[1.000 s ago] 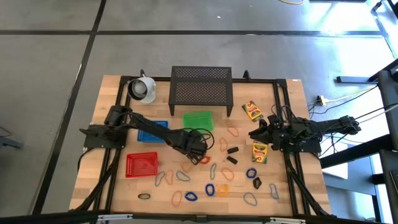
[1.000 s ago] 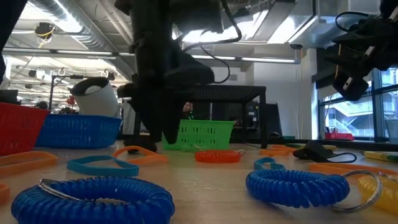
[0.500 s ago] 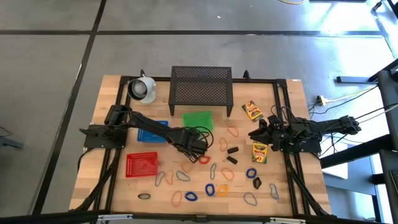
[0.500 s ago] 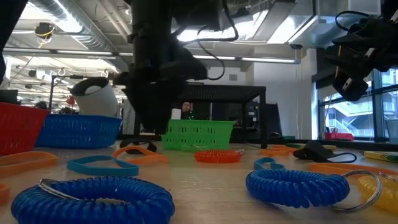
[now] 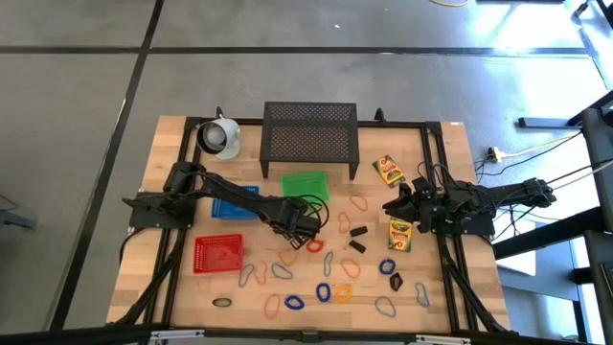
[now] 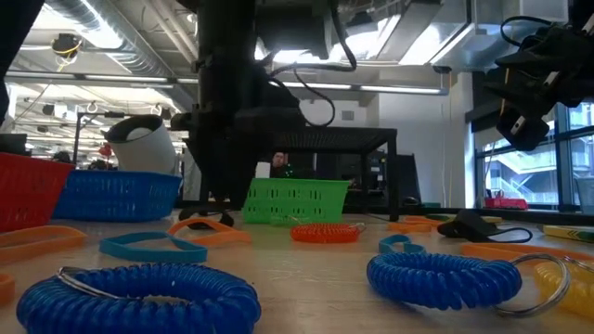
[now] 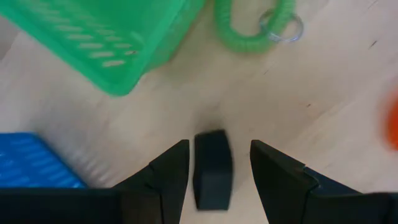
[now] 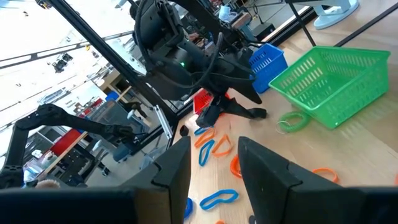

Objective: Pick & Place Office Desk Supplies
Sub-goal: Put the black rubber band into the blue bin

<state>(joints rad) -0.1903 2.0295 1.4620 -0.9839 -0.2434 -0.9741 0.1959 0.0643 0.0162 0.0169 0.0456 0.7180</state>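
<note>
On the wooden table (image 5: 182, 287), a small matte black clip (image 7: 212, 169) with rounded corners lies between the left gripper's (image 7: 214, 171) parted fingers.

The right gripper (image 8: 214, 163) is open, idle.

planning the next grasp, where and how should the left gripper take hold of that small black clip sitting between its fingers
Grip the small black clip across its narrow width, on its two long sides, coming straight down from above. It lies flat on the table with its long axis running between the open fingers of the left gripper, so they already line up.

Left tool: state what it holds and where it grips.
Nothing is held. The left tool is open, fingers either side of a black clip lying on the table, not closed on it.
</note>
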